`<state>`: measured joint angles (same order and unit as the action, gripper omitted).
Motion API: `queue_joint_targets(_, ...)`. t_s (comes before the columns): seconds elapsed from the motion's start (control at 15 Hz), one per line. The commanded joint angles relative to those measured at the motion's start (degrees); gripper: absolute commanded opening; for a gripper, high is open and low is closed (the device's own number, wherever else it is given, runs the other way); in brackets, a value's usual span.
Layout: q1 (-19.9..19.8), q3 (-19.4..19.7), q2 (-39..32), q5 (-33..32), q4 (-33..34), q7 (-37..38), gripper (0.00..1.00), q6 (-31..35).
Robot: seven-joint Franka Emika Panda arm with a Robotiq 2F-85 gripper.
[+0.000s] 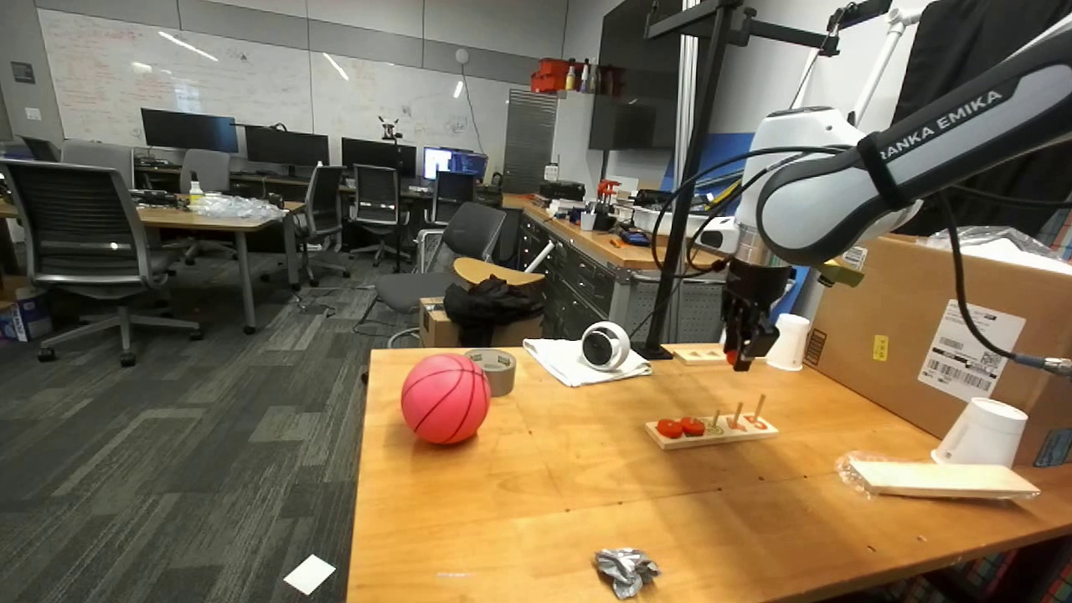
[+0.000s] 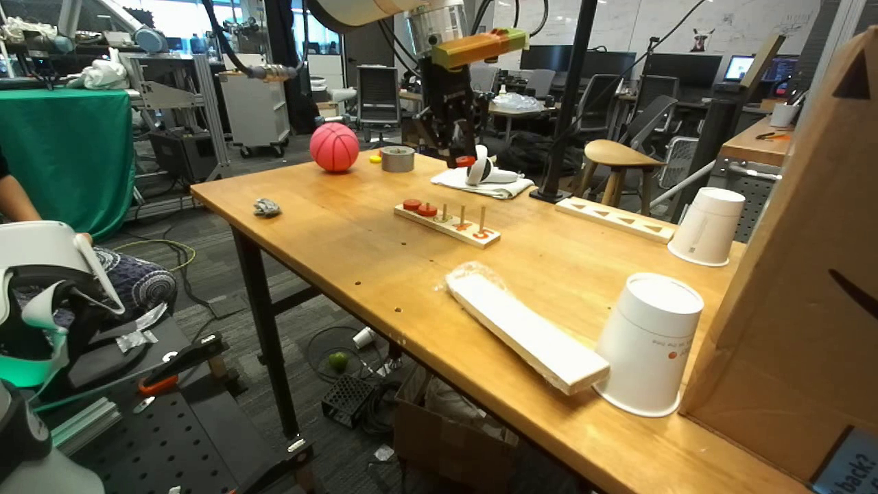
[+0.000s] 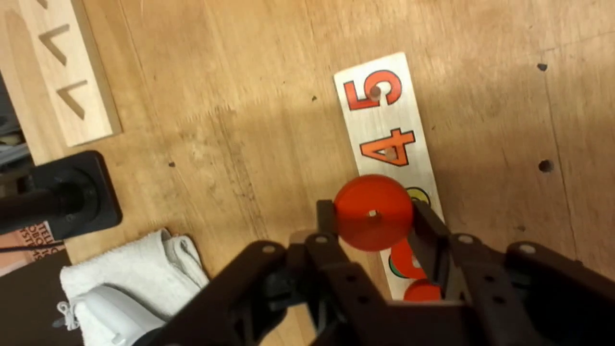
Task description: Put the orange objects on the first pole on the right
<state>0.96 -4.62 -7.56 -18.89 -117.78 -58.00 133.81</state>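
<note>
Claw (image 3: pixel 375 215) clamped around red-orange disc (image 3: pixel 374 231), above desk (image 3: pixel 250 149); two similar discs (image 2: pixel 422 212) sit side by side on pegged board (image 3: pixel 381 120).

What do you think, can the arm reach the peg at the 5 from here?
Probably yes: the gripper, holding a red-orange disc, hangs above the numbered board, and the 5's peg stands bare with nothing visible over it.
</note>
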Motion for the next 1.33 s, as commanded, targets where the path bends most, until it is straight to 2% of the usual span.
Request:
queue_joint_targets(0.0, 0.15, 1.55, 2.11, -2.26, -1.81, 3.55, 0.17, -1.33)
queue_joint_targets(0.47, -0.53, 2.11, 0.05, 2.13, -1.11, 6.48, 0.17, -3.02)
queue_joint_targets(0.8, -1.55, 2.17, -0.99, 7.27, -0.53, 5.67, 0.17, -3.04)
queue_joint_targets(1.27, -3.04, 3.00, -1.90, 7.51, 0.84, 5.78, 0.17, -2.64)
